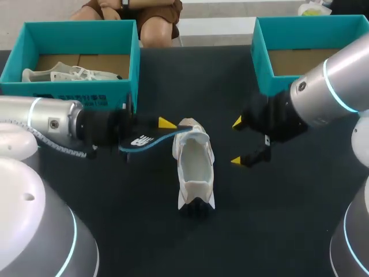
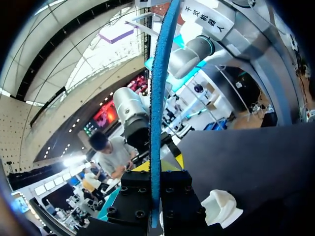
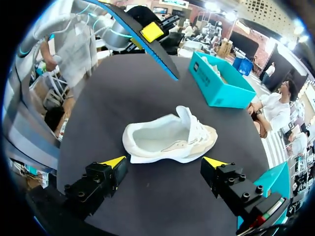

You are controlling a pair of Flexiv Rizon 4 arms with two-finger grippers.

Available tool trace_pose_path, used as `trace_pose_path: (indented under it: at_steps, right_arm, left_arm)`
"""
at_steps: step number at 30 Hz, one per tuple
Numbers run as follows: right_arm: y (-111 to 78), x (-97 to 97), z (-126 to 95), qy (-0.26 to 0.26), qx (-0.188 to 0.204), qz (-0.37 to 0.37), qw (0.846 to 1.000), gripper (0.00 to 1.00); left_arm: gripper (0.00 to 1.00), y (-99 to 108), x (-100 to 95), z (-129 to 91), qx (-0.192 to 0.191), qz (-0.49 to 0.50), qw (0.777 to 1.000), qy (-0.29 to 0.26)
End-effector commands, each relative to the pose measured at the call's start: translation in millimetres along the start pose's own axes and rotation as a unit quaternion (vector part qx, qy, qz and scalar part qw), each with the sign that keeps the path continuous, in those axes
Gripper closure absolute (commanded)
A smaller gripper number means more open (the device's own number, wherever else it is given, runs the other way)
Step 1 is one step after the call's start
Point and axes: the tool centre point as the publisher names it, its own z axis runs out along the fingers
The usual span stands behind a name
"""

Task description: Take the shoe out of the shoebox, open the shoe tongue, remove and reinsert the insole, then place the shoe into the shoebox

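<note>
On the worktop (image 1: 277, 231), the shoebox (image 1: 262, 63) behind the right hand (image 1: 237, 141) shows no shoe inside. The shoe (image 1: 195, 167) lies just ahead of that released hand. The left hand (image 1: 164, 131) grasps the insole (image 1: 147, 140), held clear of the shoe. Removal looks done; reinserting and boxing remain.

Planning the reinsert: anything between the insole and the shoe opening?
Nothing visible. The left hand holds the insole just beside the shoe, whose opening faces up, unblocked. The right hand is open on the shoe's other side, clear of it.
</note>
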Motion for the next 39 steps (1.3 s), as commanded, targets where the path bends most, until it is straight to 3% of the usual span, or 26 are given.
trace_pose_path:
  at_steps: [1,5,17,27,39]
  right_arm:
    - [-3.3,-4.7,19.7,0.004,0.000,-0.022,1.000,0.00]
    - [-4.3,-5.3,20.8,0.003,-0.001,-0.021,1.000,0.00]
    - [-4.3,-5.3,20.8,0.003,-0.001,-0.021,1.000,0.00]
    - [-26.0,-5.2,71.5,-0.021,0.004,-0.034,0.999,0.00]
    - [-26.5,-15.1,94.5,0.000,-0.011,-0.048,0.999,0.00]
  left_arm:
    - [1.00,-2.1,17.0,6.5,0.005,-0.013,1.000,-0.008]
    - [1.00,0.8,28.9,13.1,0.018,-0.019,0.999,-0.020]
    - [1.00,0.8,28.9,13.1,0.018,-0.019,0.999,-0.020]
    - [1.00,0.8,28.9,13.1,0.018,-0.019,0.999,-0.020]
    - [1.00,0.8,28.9,13.1,0.018,-0.019,0.999,-0.020]
